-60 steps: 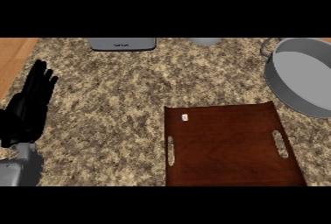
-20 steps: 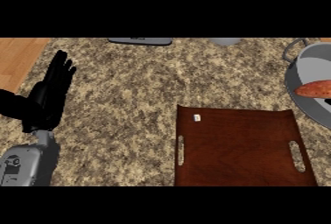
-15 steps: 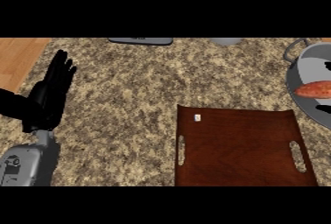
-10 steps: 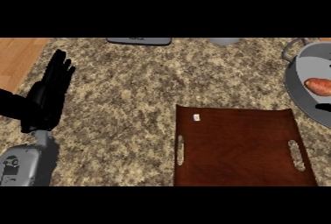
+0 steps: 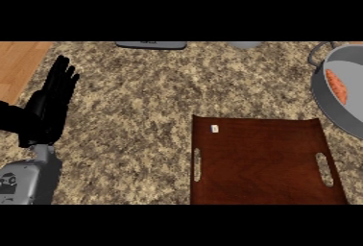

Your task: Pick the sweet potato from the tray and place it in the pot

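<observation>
Head view records the speckled counter [image 5: 156, 96], a brown two-handled tray [image 5: 262, 163] at lower right, the grey pot [image 5: 349, 115] at the right edge, the left hand [image 5: 50, 108] at far left, fingers straight and holding nothing, and the elongated orange sweet potato [image 5: 337, 86] inside the pot.

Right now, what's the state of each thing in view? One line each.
sweet potato: inside the pot, off the tray.
pot: upright on the counter, cut off by the view's right edge, holding the sweet potato.
tray: flat on the counter, no sweet potato on it.
left robot hand: open, fingers up, resting at the view's left, holding nothing.
</observation>
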You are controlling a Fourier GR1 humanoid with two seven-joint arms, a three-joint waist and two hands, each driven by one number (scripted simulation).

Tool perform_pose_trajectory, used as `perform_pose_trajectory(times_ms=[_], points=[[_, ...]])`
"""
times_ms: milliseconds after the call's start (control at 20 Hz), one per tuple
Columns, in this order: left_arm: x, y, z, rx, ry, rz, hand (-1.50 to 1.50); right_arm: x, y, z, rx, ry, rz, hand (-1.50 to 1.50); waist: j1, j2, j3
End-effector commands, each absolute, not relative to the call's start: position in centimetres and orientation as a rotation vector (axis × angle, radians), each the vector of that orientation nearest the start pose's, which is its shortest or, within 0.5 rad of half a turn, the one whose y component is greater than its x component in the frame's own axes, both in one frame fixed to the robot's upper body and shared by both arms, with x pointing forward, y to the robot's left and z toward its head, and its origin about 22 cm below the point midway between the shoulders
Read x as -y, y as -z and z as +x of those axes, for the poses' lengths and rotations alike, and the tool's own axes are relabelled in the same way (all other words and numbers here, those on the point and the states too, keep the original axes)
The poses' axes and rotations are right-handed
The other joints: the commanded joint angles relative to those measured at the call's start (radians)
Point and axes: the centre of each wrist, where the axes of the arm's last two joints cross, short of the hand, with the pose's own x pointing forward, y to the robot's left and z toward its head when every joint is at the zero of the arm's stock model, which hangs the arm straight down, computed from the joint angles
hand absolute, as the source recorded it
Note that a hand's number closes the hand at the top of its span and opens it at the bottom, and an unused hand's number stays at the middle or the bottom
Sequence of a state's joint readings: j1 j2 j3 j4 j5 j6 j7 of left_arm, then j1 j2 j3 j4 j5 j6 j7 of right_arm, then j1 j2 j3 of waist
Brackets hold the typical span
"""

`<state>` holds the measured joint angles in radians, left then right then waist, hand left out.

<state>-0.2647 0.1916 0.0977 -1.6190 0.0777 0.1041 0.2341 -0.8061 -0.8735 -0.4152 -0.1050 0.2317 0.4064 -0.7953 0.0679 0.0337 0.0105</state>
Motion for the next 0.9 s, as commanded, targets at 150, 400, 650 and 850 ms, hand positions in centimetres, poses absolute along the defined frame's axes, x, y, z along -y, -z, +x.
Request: perform_pose_trajectory(times_ms=[150,400,650,850], points=[[-25.9,-8.9,29.5,1.653,-0.038,0.139,0.0,56.7,-12.6,28.6,1.819,-0.201,-0.274,-1.5,-0.013,0.004,0.003],[-25.9,-9.0,29.2,1.654,-0.038,0.138,0.0,57.3,-12.7,27.8,1.792,-0.203,-0.262,-1.5,-0.004,0.003,0.006],[-26.1,-8.7,29.4,1.637,-0.031,0.143,0.0,58.4,-13.7,26.5,1.793,-0.226,-0.263,-1.5,-0.024,0.004,0.007],[-26.2,-8.8,29.1,1.646,-0.036,0.13,0.0,58.6,-13.9,26.4,1.768,-0.219,-0.263,-1.5,-0.008,0.005,0.008]])
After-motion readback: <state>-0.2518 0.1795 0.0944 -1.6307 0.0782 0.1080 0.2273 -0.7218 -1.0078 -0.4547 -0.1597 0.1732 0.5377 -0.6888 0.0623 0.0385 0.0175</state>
